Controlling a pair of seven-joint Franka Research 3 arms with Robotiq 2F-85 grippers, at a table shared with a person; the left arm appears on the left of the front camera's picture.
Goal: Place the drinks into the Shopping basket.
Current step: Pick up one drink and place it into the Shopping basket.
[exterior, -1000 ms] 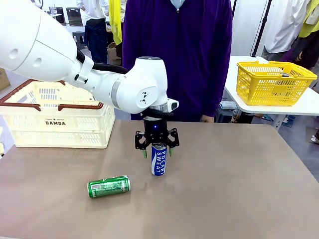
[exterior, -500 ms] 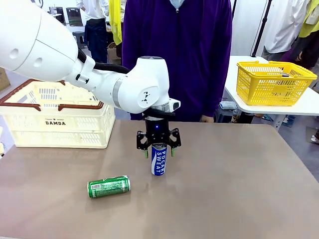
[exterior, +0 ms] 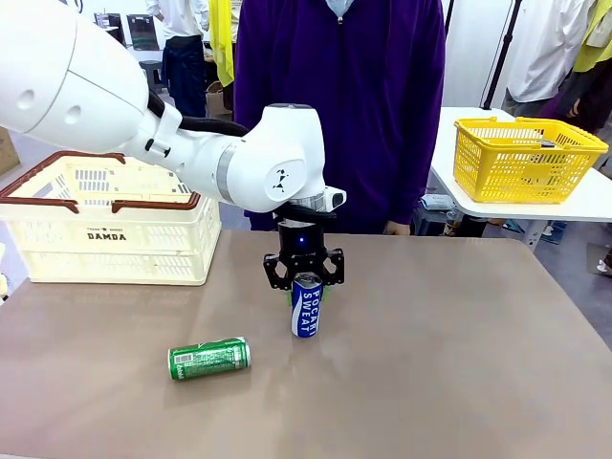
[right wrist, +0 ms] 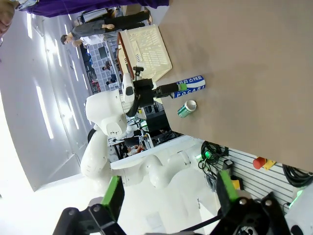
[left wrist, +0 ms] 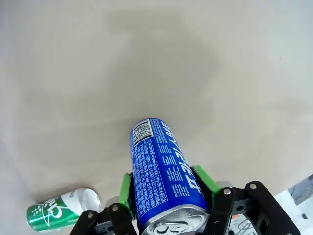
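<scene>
Left hand (exterior: 305,283) is down over the blue can (exterior: 304,311), and the green pads (left wrist: 205,179) sit flat against both sides just under the rim. That's a pinch on the can. Gripping high makes sense: the can stays upright and its base is free for a straight lift. It stands near the middle of the counter (exterior: 459,363); whether the base is off the surface yet, I can't tell.

The green can (exterior: 208,358) lies on its side, nearer the robot and to its left, well apart from the hand. Lying down like that, it'll likely need a grip across its body.

The basket (exterior: 105,234) waits at the counter's far left, top open, handles folded outward, both drinks outside it.

Right hand (right wrist: 170,193) is spread wide, holding nothing, well away from the cans. I'd judge it's keeping clear.
</scene>
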